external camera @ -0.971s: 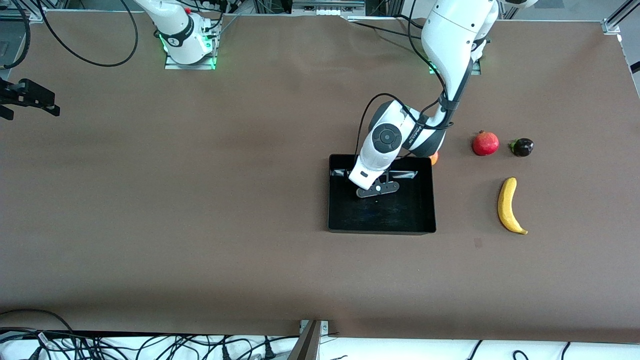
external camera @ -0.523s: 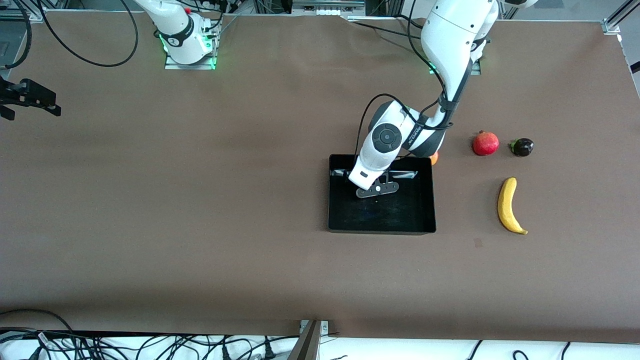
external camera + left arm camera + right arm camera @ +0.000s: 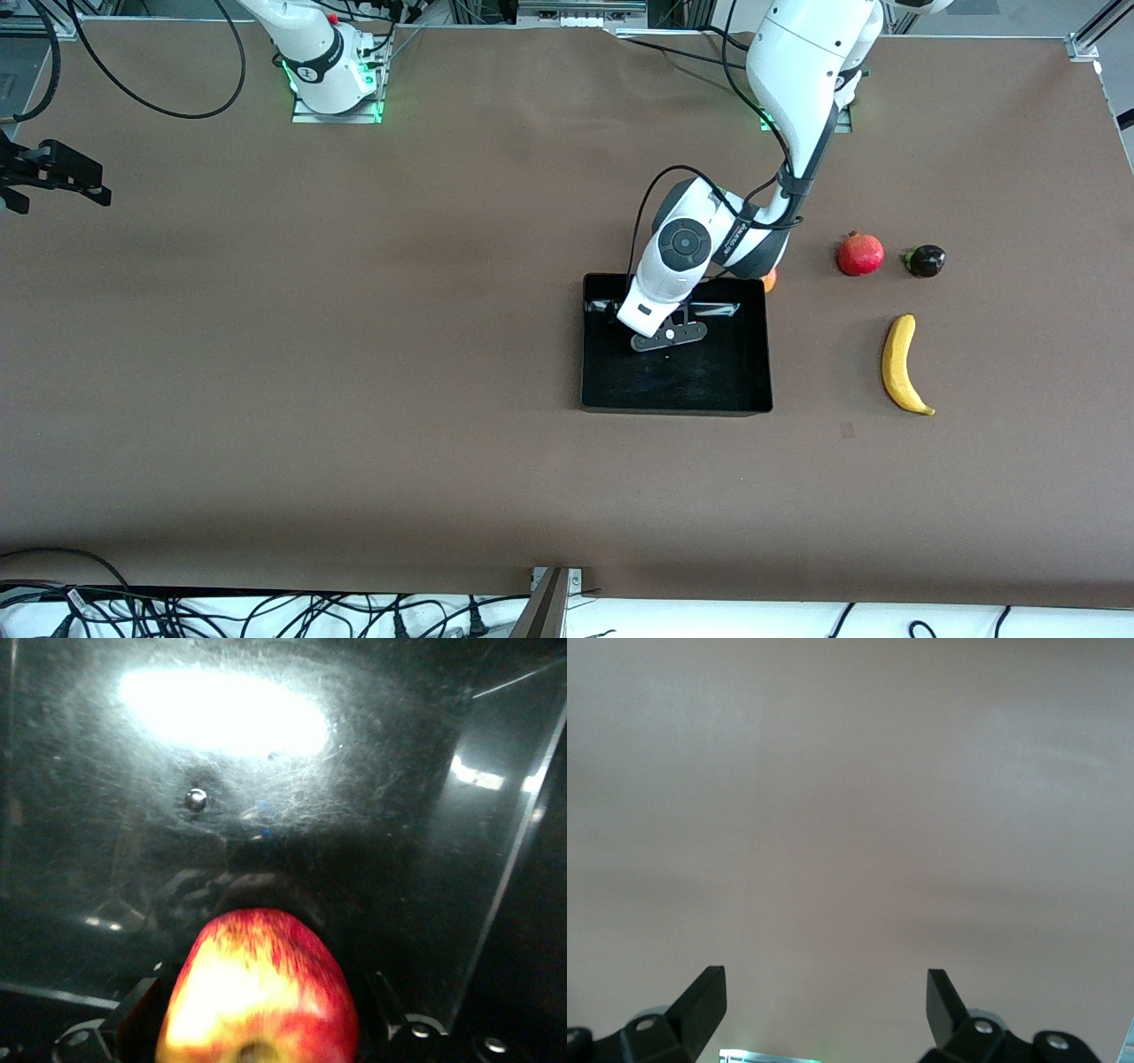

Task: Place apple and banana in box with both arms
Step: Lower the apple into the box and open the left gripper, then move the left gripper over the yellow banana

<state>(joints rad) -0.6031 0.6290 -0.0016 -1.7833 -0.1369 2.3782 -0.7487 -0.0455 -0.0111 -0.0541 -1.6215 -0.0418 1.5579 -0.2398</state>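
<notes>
Left hand (image 3: 668, 336) of the robot hangs inside the black box (image 3: 602, 394), its fingers (image 3: 133, 1019) spread wide on either side of the red-and-yellow apple (image 3: 259, 992), which sits between them over the scratched, glossy box floor; whether they touch the fruit cannot be made out. Right hand (image 3: 826, 1001) waits over bare brown counter (image 3: 354, 354) toward the right arm's end, fingers apart and holding nothing. On the counter toward the left arm's end, well apart from the box, lies the banana (image 3: 902, 365), nearer the camera than a pomegranate (image 3: 860, 254) and a small dark fruit (image 3: 925, 260)
</notes>
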